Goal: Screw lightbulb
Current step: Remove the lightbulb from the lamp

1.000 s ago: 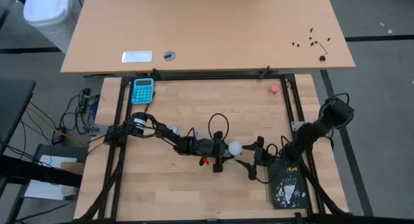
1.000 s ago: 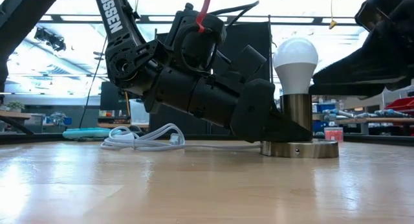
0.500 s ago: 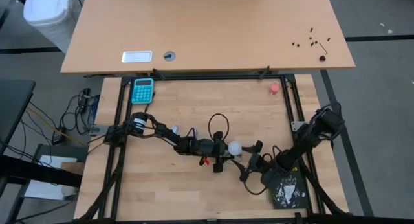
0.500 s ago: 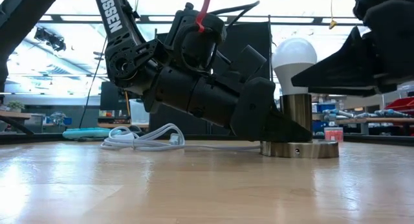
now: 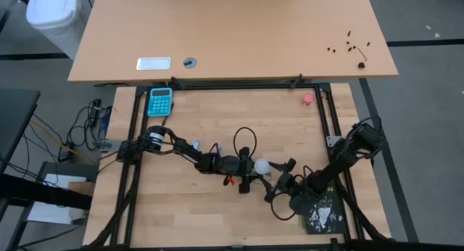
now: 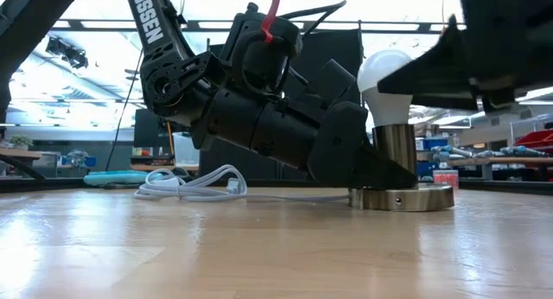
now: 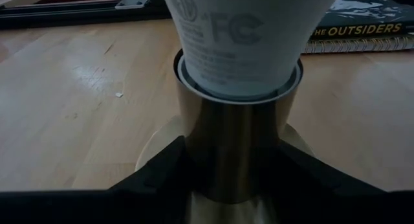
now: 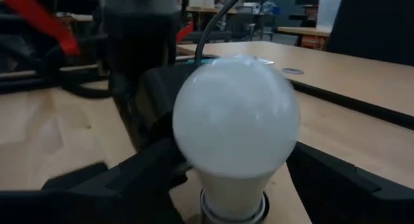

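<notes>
The white frosted lightbulb point(image 5: 262, 165) stands almost upright with its base in a brass socket point(image 6: 400, 198), whose round foot rests on the table at mid-right. My left gripper point(image 5: 251, 173) comes in from the table's left and is shut on the socket's stem. My right gripper point(image 5: 279, 181) is open and faces the bulb from the right. One finger stands on each side of the bulb's globe point(image 8: 236, 127). I see no touch there. In the low view a right finger point(image 6: 449, 66) covers the globe's right edge. My left gripper pinches the socket's brass stem point(image 7: 236, 146) between its two fingers point(image 7: 162, 175), just below the bulb's neck. The fingers come from the table's left, slanting slightly down. The socket stands almost upright with its foot on the table.
A black book point(image 5: 321, 210) lies at the near right, under my right arm. The socket's white cord point(image 6: 194, 182) lies coiled behind my left arm. A teal calculator point(image 5: 160, 101) and a small pink-red round object point(image 5: 308, 99) sit near the far rail.
My right gripper has moved toward the table's left, up to the bulb, and its wrist has swung round to face it, the arm dropping toward the near edge over the book. Its fingers now flank the globe. The bulb and the socket have tipped slightly toward the table's left; my left gripper has kept still.
</notes>
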Controlling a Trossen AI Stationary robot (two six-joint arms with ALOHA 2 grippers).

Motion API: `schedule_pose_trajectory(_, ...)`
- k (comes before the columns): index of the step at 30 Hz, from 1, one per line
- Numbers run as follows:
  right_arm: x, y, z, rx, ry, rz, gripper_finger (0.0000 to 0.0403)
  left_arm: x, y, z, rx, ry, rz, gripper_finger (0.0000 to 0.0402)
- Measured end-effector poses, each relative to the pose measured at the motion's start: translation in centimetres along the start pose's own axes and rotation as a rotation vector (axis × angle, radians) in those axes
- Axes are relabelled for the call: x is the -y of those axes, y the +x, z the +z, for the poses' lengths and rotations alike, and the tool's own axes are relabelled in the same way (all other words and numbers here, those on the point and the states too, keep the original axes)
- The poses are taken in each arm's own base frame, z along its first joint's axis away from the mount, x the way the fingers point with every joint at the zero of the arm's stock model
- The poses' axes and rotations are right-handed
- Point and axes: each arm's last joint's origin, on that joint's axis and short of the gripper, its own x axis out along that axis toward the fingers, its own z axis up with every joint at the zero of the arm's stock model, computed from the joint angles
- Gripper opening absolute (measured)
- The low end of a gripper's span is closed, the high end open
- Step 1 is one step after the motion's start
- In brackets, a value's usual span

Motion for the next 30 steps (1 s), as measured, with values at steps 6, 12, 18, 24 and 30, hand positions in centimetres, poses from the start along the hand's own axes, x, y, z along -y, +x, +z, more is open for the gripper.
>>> schedule_pose_trajectory(6,-0.2,0.2,0.2,0.012,0.004,-0.034,0.0311,0.0,0.0,0.0,-0.001,0.0,-0.001,0.0193)
schedule_pose_trajectory(12,0.3,0.8,-0.4,-0.016,0.005,-0.043,0.0311,0.0,0.0,0.0,-0.003,-0.002,-0.001,0.0193)
schedule_pose_trajectory(18,0.7,1.9,-0.5,-0.042,-0.01,-0.059,0.0311,0.0,0.0,0.0,-0.003,-0.003,-0.001,0.0193)
schedule_pose_trajectory(24,1.2,3.3,-0.4,-0.064,-0.011,-0.082,0.0311,0.0,0.0,0.0,-0.002,-0.004,0.003,0.0193)
schedule_pose_trajectory(30,1.5,4.3,-0.4,-0.085,0.001,-0.083,0.0309,-0.1,0.0,0.0,-0.002,-0.004,0.003,0.0193)
